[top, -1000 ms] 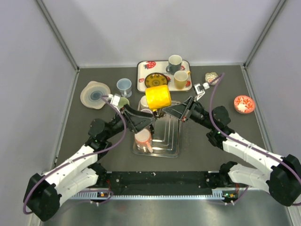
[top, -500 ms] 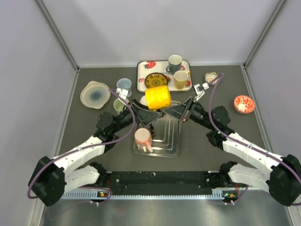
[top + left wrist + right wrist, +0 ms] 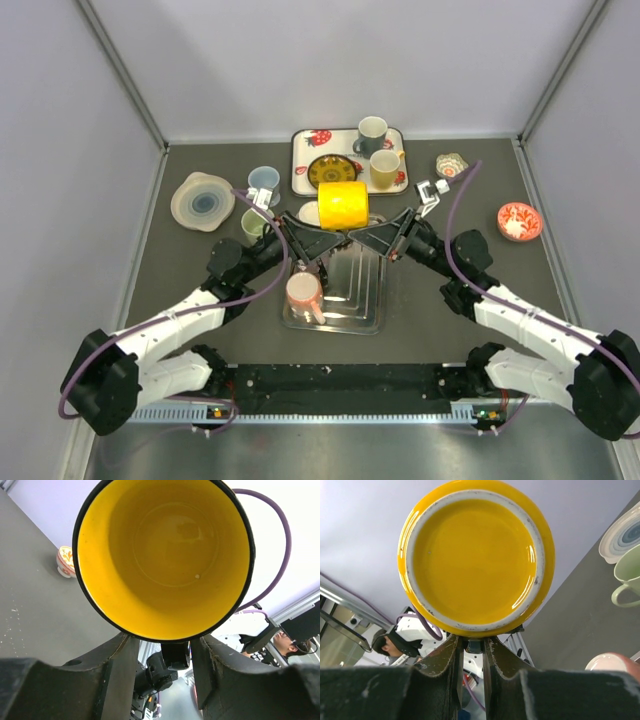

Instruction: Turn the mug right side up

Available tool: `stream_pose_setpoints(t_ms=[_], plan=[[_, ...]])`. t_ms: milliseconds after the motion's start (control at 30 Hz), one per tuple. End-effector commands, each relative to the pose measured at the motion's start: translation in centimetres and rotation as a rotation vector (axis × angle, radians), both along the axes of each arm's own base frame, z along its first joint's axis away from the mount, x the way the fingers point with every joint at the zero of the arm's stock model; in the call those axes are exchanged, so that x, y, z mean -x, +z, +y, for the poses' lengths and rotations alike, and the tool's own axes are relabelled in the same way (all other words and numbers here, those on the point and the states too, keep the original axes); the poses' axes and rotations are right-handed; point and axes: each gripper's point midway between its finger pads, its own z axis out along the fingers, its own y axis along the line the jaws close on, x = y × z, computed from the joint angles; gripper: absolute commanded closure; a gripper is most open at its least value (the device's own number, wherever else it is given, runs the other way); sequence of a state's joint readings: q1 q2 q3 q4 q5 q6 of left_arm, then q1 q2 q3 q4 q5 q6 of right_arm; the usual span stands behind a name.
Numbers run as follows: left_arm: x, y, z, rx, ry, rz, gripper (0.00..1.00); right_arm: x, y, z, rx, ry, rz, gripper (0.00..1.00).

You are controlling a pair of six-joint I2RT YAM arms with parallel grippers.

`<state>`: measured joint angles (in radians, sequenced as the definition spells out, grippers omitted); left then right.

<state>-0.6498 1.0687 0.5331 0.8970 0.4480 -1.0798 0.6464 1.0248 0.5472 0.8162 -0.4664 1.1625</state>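
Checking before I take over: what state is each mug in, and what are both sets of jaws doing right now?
yellow mug, on its side, held aloft
right gripper, jaws shut on yellow mug
left gripper, jaws open, by the mug's rim
grey mug, upright on tray
beige mug, upright on tray
pink mug, in clear rack, orientation unclear

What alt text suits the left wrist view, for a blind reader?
A yellow mug with a dark rim fills the view, its empty inside facing the camera. Two dark fingers stand apart just below it, and a small patterned bowl sits on the grey table at the left edge.
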Motion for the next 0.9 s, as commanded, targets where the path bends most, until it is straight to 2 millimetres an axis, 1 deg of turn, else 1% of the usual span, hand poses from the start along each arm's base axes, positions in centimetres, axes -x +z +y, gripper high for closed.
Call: stream_pose_setpoints(t_ms=[0,100,133,200,267,300,367,467,533,600,633,667,700,733,767,800,833,867], plan=[[0.8,6.2,1.9,0.163,0.055,-0.150,0.51,1.3,1.5,-0.4,-0.025,0.025,-0.093,1.00],[0.9,6.7,2.1,0.175,0.061,-0.152,0.50,1.3,1.2,-0.4,-0.009,0.025,-0.095,1.00],[0.9,6.8,2.1,0.177,0.060,-0.157,0.52,1.2,1.1,-0.4,-0.004,0.023,-0.097,1.00],[1.0,7.2,2.1,0.181,0.057,-0.164,0.63,1.1,0.6,-0.4,0.022,0.018,-0.096,1.00],[1.1,7.3,2.0,0.181,0.052,-0.169,0.69,1.2,0.4,-0.3,0.034,0.015,-0.099,1.00],[1.2,7.5,2.0,0.182,0.046,-0.173,0.77,1.1,0.1,-0.3,0.044,0.016,-0.093,1.00],[1.3,7.6,1.9,0.184,0.039,-0.179,0.84,1.1,-0.1,-0.3,0.052,0.013,-0.099,1.00],[1.4,7.6,1.7,0.182,0.022,-0.181,1.00,1.1,-0.4,-0.2,0.076,0.015,-0.102,1.00],[1.4,7.4,1.5,0.175,0.012,-0.178,1.00,1.0,-0.9,-0.1,0.099,0.014,-0.091,1.00],[1.2,7.2,1.2,0.156,0.003,-0.164,1.00,1.1,-0.9,0.0,0.122,0.015,-0.115,1.00],[1.2,6.9,0.9,0.127,-0.001,-0.176,1.00,1.1,-1.8,0.2,0.161,0.020,-0.089,1.00],[0.8,6.4,0.5,0.081,0.003,-0.148,1.00,1.1,-1.5,0.4,0.182,0.019,-0.118,1.00],[0.7,6.2,0.4,0.053,0.016,-0.146,1.00,1.1,-1.7,0.5,0.203,0.021,-0.121,0.98],[0.3,6.1,0.5,0.026,0.058,-0.169,1.00,1.1,-2.3,0.5,0.233,0.029,-0.106,0.91],[0.4,6.2,0.9,0.015,0.081,-0.178,1.00,1.1,-1.8,0.6,0.247,0.027,-0.133,0.78],[0.2,5.6,1.0,-0.009,0.101,-0.171,1.00,1.1,-1.8,0.5,0.256,0.025,-0.137,0.72],[0.1,5.5,1.2,-0.024,0.124,-0.192,1.00,1.2,-2.0,0.5,0.274,0.023,-0.129,0.67],[0.2,5.7,1.6,-0.024,0.144,-0.205,1.00,1.1,-1.6,0.4,0.280,0.014,-0.146,0.60]])
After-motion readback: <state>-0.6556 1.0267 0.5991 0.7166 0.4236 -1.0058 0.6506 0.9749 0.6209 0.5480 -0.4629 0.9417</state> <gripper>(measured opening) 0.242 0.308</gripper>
